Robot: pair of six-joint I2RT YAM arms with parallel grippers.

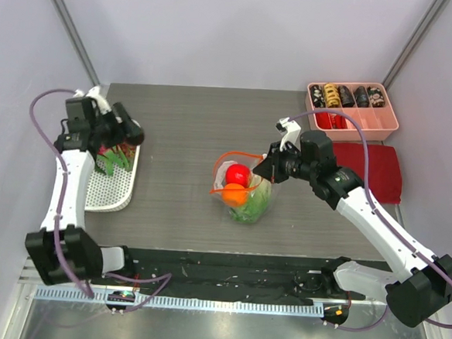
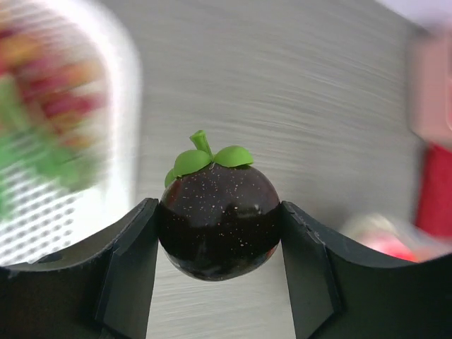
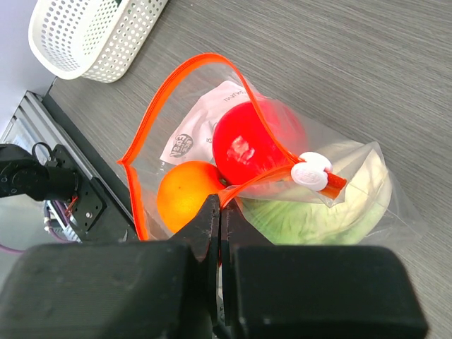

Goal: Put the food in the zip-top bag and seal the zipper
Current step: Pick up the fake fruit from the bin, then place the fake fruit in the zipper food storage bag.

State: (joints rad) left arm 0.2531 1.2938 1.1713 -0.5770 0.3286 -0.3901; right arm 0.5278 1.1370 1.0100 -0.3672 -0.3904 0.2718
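Zip-top bag [image 3: 402,212], right of the white basket [image 1: 110,191], holds lettuce [image 3: 318,219], orange fruit [image 3: 185,198] and red fruit [image 3: 258,138]; right claw [image 3: 220,212] pinches its zipper [image 3: 209,57]; left claw [image 2: 219,212] clamps a dark fruit [image 2: 217,236], seemingly above the basket.

1. We see a grey wood-grain tabletop [image 1: 190,120] with the grain running left to right.
2. Pale, plain walls [image 1: 243,31] close it in at the back and on both sides.
3. Two metal posts [image 1: 64,15] mark the back corners.
4. Along the near edge lies a black strip [image 1: 204,263], then a white toothed rail [image 1: 224,304] — below it, brushed metal [image 1: 222,336].
5. We find the light even and soft — shadows are faint.
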